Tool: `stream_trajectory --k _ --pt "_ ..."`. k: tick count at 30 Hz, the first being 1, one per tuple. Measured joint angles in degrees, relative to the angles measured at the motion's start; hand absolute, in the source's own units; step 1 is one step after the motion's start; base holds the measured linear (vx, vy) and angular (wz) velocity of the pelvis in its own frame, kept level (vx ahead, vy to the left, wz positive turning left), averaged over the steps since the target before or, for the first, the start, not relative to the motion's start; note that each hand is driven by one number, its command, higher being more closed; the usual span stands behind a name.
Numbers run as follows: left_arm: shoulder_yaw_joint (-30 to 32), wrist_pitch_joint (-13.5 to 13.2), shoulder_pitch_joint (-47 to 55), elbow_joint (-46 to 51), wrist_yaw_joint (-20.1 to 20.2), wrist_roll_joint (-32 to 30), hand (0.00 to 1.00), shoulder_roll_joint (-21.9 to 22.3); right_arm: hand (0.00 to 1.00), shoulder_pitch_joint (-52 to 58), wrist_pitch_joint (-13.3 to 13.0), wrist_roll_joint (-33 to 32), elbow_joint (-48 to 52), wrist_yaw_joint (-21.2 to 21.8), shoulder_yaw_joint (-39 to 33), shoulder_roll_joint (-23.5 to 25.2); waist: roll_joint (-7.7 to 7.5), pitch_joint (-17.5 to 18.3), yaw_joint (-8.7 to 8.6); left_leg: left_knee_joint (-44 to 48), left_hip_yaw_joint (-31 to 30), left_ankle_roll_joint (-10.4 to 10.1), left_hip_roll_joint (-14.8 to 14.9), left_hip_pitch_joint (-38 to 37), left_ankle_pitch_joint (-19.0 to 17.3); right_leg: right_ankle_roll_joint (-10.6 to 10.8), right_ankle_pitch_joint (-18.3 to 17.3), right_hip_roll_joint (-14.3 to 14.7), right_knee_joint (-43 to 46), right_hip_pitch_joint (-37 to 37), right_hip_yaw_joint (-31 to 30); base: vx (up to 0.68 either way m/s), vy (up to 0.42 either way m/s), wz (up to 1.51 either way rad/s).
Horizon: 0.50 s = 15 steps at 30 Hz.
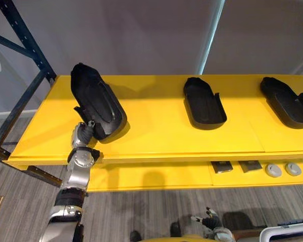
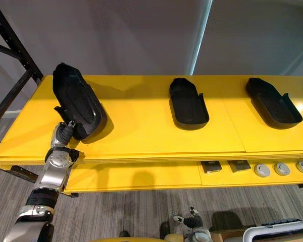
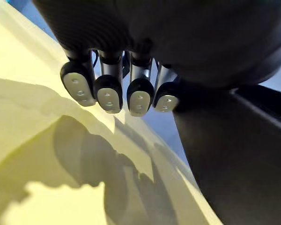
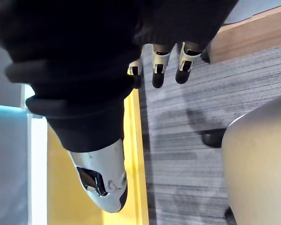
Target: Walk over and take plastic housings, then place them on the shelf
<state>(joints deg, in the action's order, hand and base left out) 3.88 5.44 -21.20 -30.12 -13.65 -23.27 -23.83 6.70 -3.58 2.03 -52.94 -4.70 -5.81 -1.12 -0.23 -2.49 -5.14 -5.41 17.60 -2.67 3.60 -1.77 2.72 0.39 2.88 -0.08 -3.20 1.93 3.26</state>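
A black plastic housing [image 1: 96,101] lies at the left end of the yellow shelf [image 1: 156,136], its near end slightly raised over its shadow. My left hand [image 1: 84,132] reaches up from below the shelf's front edge and is shut on that near end. In the left wrist view the curled fingers [image 3: 107,91] sit just beside the housing's dark wall [image 3: 239,145]. Three more black housings rest on the shelf, one in the middle [image 1: 204,103], one at the right [image 1: 288,103] and one just showing at the far right edge. My right hand [image 1: 210,222] hangs low over the floor, fingers [image 4: 159,65] relaxed and holding nothing.
A blue rack upright [image 1: 25,45] with a diagonal brace stands left of the shelf. On the lower yellow level sit two dark square plates [image 1: 221,166] and several grey round discs [image 1: 273,170]. A white bin rim [image 1: 288,233] shows at the bottom right on the grey floor.
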Motion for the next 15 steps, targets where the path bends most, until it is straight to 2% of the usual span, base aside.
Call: stream_trajectory --k 4,12,13,15 --pt "-1.5 0.4 -4.6 -4.2 1.7 -1.8 1.00 -1.9 0.00 -0.5 -0.4 0.3 0.1 0.1 0.1 0.0 -0.22 -1.3 -0.36 0.0 0.5 0.0 0.1 0.1 0.0 -0.6 0.5 0.1 0.0 0.7 -0.9 -0.06 -0.009 -0.14" --pt "-4.4 0.4 -9.2 -11.0 5.2 -5.8 1.00 -6.0 0.00 -0.8 -0.6 0.3 0.4 1.3 0.1 0.0 -0.53 -2.4 -0.28 0.0 2.7 0.0 0.2 1.4 0.0 -0.5 1.0 0.2 0.4 3.3 -3.3 -0.06 0.003 -0.16" --pt "-4.4 0.4 -9.4 -11.1 5.3 -6.0 0.00 -6.1 0.00 -0.8 -0.6 0.3 0.4 1.4 0.1 0.0 -0.55 -2.4 -0.29 0.0 2.7 0.0 0.2 1.5 0.0 -0.5 1.0 0.2 0.4 3.4 -3.3 0.01 0.004 -0.05" --pt "-4.4 0.4 -10.1 -11.3 5.8 -6.2 0.00 -6.8 0.00 -0.9 -0.6 0.3 0.4 1.4 0.1 0.0 -0.53 -2.4 -0.29 0.0 2.8 0.0 0.2 2.0 0.0 -0.5 1.0 0.2 0.4 3.9 -3.4 0.03 0.002 -0.03"
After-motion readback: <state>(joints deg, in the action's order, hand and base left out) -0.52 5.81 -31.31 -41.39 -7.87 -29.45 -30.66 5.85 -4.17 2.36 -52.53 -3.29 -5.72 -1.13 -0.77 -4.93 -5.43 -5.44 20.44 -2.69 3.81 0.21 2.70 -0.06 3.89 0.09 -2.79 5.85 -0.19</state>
